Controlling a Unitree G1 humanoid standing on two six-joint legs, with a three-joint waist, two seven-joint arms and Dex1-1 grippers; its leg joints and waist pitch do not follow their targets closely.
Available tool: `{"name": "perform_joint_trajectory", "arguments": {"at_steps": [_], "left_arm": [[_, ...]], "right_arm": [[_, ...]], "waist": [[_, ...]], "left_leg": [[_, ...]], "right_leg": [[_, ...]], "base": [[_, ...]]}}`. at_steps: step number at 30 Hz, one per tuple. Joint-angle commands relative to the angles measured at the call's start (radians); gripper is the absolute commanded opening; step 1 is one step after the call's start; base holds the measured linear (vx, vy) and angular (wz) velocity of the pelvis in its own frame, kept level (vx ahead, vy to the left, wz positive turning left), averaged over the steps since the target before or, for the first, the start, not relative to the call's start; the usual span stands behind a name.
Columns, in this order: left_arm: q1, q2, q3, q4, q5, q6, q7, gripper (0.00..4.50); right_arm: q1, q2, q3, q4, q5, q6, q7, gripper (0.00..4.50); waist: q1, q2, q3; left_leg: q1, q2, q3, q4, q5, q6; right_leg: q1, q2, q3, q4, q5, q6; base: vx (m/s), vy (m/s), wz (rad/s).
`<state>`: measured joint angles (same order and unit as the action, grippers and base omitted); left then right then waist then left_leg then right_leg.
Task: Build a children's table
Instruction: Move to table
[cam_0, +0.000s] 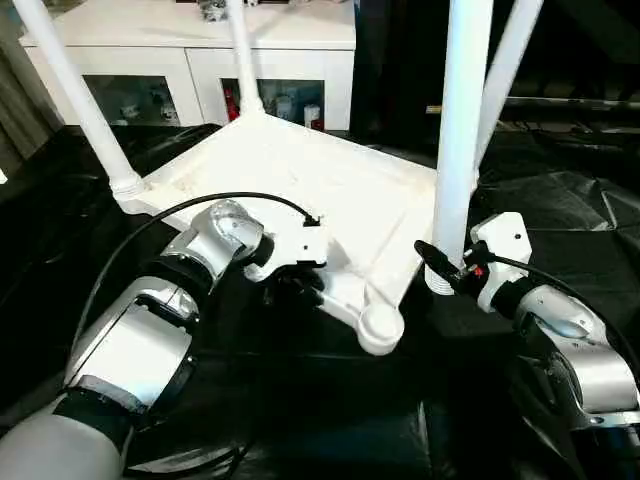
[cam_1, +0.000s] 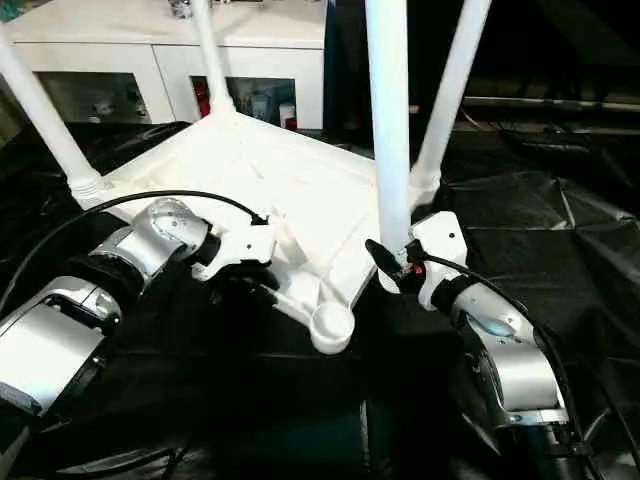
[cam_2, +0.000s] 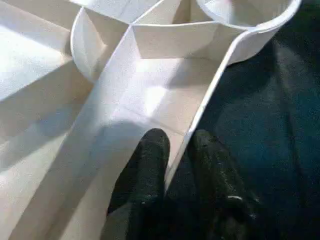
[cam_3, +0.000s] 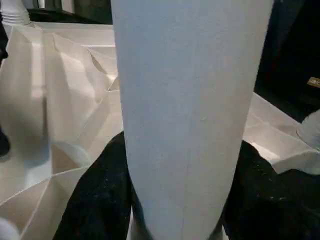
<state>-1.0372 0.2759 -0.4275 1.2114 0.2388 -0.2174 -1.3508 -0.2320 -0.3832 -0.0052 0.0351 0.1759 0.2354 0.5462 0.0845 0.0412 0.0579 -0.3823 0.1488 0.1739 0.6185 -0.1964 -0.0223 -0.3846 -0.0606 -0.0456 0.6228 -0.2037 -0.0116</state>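
The black-covered work table (cam_0: 560, 200) carries everything, its wrinkled cover running to the side and bottom edges in the head views. Behind its far edge stands a white cabinet (cam_0: 190, 60) with glass doors, small items dim behind the panes.

Upside down on the cover lies the white tabletop (cam_0: 330, 190), one corner pointing toward the robot and its ribbed underside facing up. Three legs already stand in sockets: one leg (cam_0: 75, 95) at the left corner, one (cam_0: 242, 55) at the far corner, and one (cam_0: 505, 70) at the right corner, partly hidden behind the nearer tube. The near corner socket (cam_0: 381, 325) is open and bare.

A fourth leg (cam_0: 462, 130) stands upright just beside the tabletop's near right edge, between the empty socket and the right corner. The right gripper (cam_0: 445, 268) holds its ribbed lower end, one black finger on each side of the tube; in the right wrist view the tube sits squarely between the two fingers (cam_3: 95, 200).

The left gripper (cam_0: 292, 288) is at the near left edge of the tabletop, close to the empty socket. Its fingertips (cam_2: 150, 165) straddle the raised rim (cam_2: 200, 110), one inside, one outside, narrowed to a slim gap around the thin wall. A black cable loops over the left wrist.
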Motion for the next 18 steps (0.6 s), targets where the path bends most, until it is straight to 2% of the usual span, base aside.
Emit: {"name": "perform_joint_trajectory", "arguments": {"at_steps": [1, 2, 4, 5, 6, 7, 8, 9, 11, 12, 15, 17, 18], "left_arm": [[0.039, 0.021, -0.010, 0.005, 0.017, 0.052, -0.047, 0.73], [0.048, 0.029, -0.009, -0.003, 0.016, 0.064, -0.053, 0.65], [0.065, 0.043, -0.009, -0.016, 0.016, 0.082, -0.058, 0.59], [0.078, 0.052, -0.009, -0.026, 0.018, 0.095, -0.060, 0.55], [0.102, 0.060, 0.000, -0.044, 0.013, 0.133, -0.033, 0.43], [0.102, 0.060, 0.000, -0.044, 0.013, 0.133, -0.033, 0.43], [0.113, 0.062, 0.006, -0.057, 0.010, 0.164, -0.014, 0.40], [0.130, 0.063, 0.017, -0.082, 0.002, 0.213, 0.005, 0.38], [0.142, 0.064, 0.025, -0.108, -0.003, 0.245, 0.012, 0.36], [0.163, 0.060, 0.040, -0.145, -0.011, 0.299, 0.047, 0.36], [0.237, 0.032, 0.095, -0.289, -0.035, 0.500, 0.175, 0.32], [0.275, 0.017, 0.110, -0.370, -0.033, 0.587, 0.211, 0.31], [0.287, 0.013, 0.112, -0.395, -0.028, 0.607, 0.221, 0.29]], "right_arm": [[-0.018, -0.009, 0.007, 0.007, -0.009, -0.012, 0.008, 1.91], [-0.022, -0.008, 0.009, 0.011, -0.009, -0.013, 0.010, 1.91], [-0.028, -0.006, 0.011, 0.017, -0.009, -0.015, 0.012, 1.91], [-0.033, -0.005, 0.012, 0.023, -0.009, -0.017, 0.013, 1.91], [-0.041, -0.003, 0.013, 0.031, -0.010, -0.020, 0.015, 1.91], [-0.041, -0.003, 0.013, 0.031, -0.010, -0.020, 0.015, 1.91], [-0.044, 0.000, 0.013, 0.035, -0.010, -0.022, 0.017, 1.91], [-0.049, 0.002, 0.013, 0.041, -0.008, -0.023, 0.018, 1.91], [-0.052, 0.003, 0.013, 0.045, -0.006, -0.024, 0.019, 1.91], [-0.056, 0.005, 0.014, 0.049, -0.004, -0.024, 0.019, 1.91], [-0.060, 0.015, 0.020, 0.054, -0.002, -0.022, 0.019, 1.91], [-0.061, 0.020, 0.023, 0.055, -0.003, -0.021, 0.019, 1.91], [-0.061, 0.021, 0.024, 0.054, -0.003, -0.021, 0.019, 1.91]], "waist": [[0.002, -0.020, -0.064], [0.000, -0.028, -0.064], [0.000, -0.025, -0.063], [-0.001, -0.028, -0.064], [-0.006, -0.035, -0.063], [-0.007, -0.031, -0.063], [-0.012, -0.033, -0.061], [-0.015, -0.034, -0.058], [-0.018, -0.033, -0.053], [-0.020, -0.039, -0.050], [-0.025, -0.036, -0.045], [-0.026, -0.036, -0.044], [-0.028, -0.036, -0.045]], "left_leg": [[0.019, 0.086, -0.031, -0.081, -0.151, 0.074], [0.019, 0.086, -0.031, -0.083, -0.152, 0.074], [0.017, 0.086, -0.031, -0.083, -0.151, 0.075], [0.017, 0.085, -0.032, -0.083, -0.149, 0.074], [0.012, 0.083, -0.031, -0.084, -0.140, 0.077], [0.013, 0.085, -0.033, -0.084, -0.140, 0.076], [0.015, 0.084, -0.030, -0.084, -0.150, 0.076], [0.017, 0.083, -0.031, -0.085, -0.172, 0.072], [0.018, 0.082, -0.032, -0.088, -0.205, 0.059], [0.018, 0.083, -0.032, -0.090, -0.221, 0.054], [0.027, 0.086, -0.036, -0.094, -0.286, 0.026], [0.030, 0.082, -0.037, -0.094, -0.311, 0.020], [0.030, 0.084, -0.038, -0.094, -0.316, 0.016]], "right_leg": [[0.045, -0.113, 0.052, -0.079, -0.132, -0.276], [0.046, -0.113, 0.052, -0.078, -0.135, -0.277], [0.046, -0.114, 0.053, -0.079, -0.141, -0.275], [0.047, -0.115, 0.052, -0.078, -0.146, -0.272], [0.049, -0.113, 0.051, -0.078, -0.146, -0.267], [0.049, -0.115, 0.050, -0.076, -0.147, -0.270], [0.046, -0.114, 0.051, -0.080, -0.162, -0.268], [0.043, -0.113, 0.051, -0.086, -0.206, -0.262], [0.042, -0.114, 0.051, -0.093, -0.284, -0.249], [0.041, -0.113, 0.052, -0.096, -0.316, -0.242], [0.033, -0.115, 0.052, -0.105, -0.442, -0.216], [0.026, -0.113, 0.051, -0.113, -0.489, -0.205], [0.027, -0.113, 0.052, -0.112, -0.496, -0.199]], "base": [[0.000, 0.000, 0.00], [0.000, 0.000, 0.00], [0.000, 0.000, 0.00], [0.000, 0.000, 0.00], [0.000, 0.000, 0.00], [0.000, 0.000, 0.00], [0.000, 0.000, 0.00], [0.000, 0.000, 0.00], [0.000, 0.000, 0.00], [0.000, 0.000, 0.00], [0.000, 0.000, 0.00], [0.000, 0.000, 0.00], [0.000, 0.000, 0.00]]}}
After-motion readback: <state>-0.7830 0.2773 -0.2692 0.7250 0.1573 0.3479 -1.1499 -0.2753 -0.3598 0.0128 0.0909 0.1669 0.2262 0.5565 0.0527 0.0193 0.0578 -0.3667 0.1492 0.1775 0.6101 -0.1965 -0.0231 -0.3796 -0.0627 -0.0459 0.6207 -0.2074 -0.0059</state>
